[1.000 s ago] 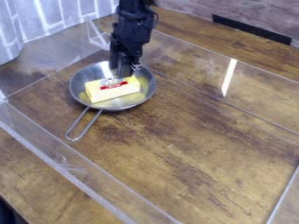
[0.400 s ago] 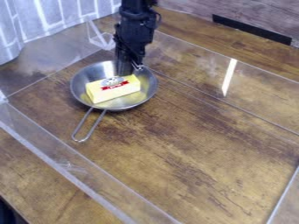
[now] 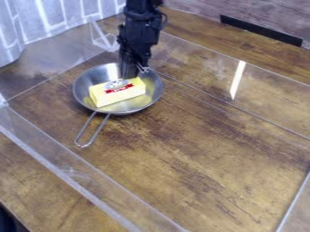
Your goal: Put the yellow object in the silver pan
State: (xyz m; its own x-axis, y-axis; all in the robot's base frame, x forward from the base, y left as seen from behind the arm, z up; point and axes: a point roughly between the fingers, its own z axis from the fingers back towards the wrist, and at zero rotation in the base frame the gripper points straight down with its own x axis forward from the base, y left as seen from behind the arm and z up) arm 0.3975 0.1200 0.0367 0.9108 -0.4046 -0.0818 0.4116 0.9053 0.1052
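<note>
The yellow object [image 3: 121,91], a small block with a white-and-red label on top, lies flat inside the silver pan [image 3: 90,98]. The pan rests on the wooden table at the left, and its thin wire handle [image 3: 87,130] points toward the front. My black gripper [image 3: 137,66] hangs just above the pan's far rim, behind the block and apart from it. Its fingers are drawn together with nothing between them.
Clear plastic walls [image 3: 49,149] run around the wooden table [image 3: 206,127] along the left and front. A white curtain [image 3: 49,18] hangs at the back left. A bright glare streak [image 3: 237,80] lies on the wood to the right.
The gripper has risen slightly and shifted back from the block, and its fingers have closed. The block stays in the pan; the pan's handle appears slightly shifted.
</note>
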